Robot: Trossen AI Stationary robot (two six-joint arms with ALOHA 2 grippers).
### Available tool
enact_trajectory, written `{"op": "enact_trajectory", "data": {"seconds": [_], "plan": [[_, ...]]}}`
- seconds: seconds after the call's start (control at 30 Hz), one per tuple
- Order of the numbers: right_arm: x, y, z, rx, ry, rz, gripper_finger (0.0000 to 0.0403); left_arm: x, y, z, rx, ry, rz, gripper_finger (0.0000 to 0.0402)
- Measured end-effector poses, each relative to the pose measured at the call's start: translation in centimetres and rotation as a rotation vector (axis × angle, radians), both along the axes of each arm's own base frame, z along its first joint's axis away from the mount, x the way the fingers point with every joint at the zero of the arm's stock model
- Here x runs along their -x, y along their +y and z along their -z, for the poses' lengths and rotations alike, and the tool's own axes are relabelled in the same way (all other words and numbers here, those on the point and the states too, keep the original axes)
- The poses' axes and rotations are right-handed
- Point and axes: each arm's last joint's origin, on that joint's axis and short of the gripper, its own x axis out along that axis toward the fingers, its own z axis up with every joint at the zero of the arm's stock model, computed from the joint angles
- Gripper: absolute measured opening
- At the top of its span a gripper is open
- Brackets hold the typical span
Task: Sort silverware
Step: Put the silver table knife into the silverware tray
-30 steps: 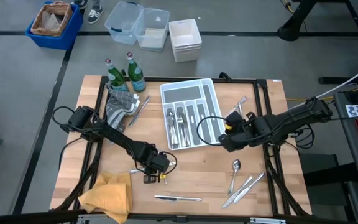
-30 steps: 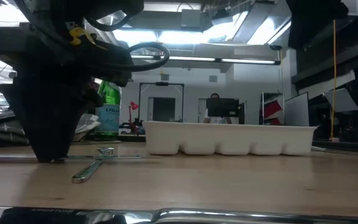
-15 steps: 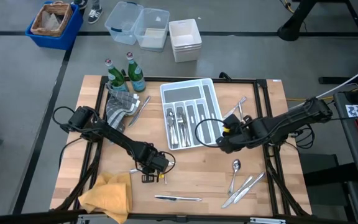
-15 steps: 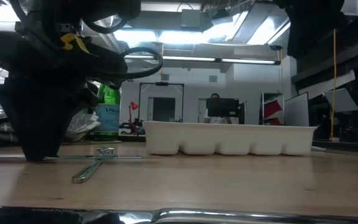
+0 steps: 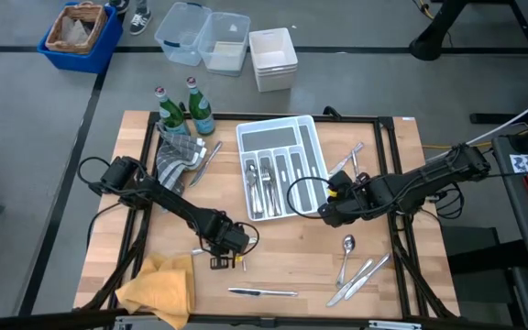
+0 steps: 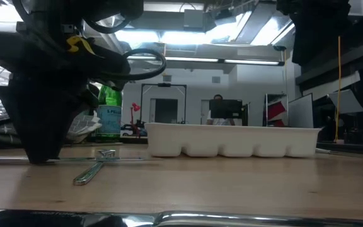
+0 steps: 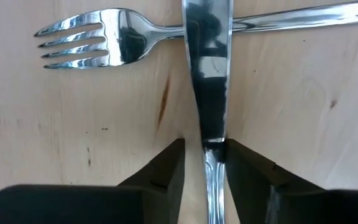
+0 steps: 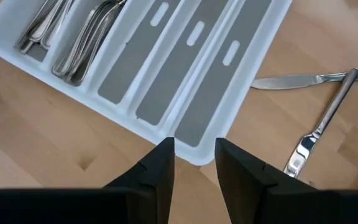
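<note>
Right now shiny silver knife (image 7: 207,93) lies across fork (image 7: 104,43) handle

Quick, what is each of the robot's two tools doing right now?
Left tool: fingers astride a knife lying across a fork; grip cannot be told.
Right tool: open, empty, at the white tray.

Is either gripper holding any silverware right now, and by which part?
The left gripper straddles a knife over a fork; a grip cannot be told. The right gripper holds nothing.
</note>
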Motion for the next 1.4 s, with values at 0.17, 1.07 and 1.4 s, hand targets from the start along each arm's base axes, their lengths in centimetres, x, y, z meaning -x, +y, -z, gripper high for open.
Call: {"op": "enact_trajectory", "data": {"seconds": [0.17, 1.07, 1.4], "plan": [[0.0, -0.1, 0.0, 0.017, -0.004, 0.003, 0.012, -0.1, 0.0, 0.4, -0.012, 0.012, 0.0, 0.0056], [0.0, -0.1, 0.0, 0.033, -0.001, -0.002, 0.012, 0.1, 1.1, -1.9, 0.039, -0.027, -0.084, 0.0025], [0.3, -0.3, 0.0, 0.07, 0.018, 0.002, 0.012, 0.3, 2.5, -4.6, 0.141, -0.075, -0.191, 0.0029]]}}
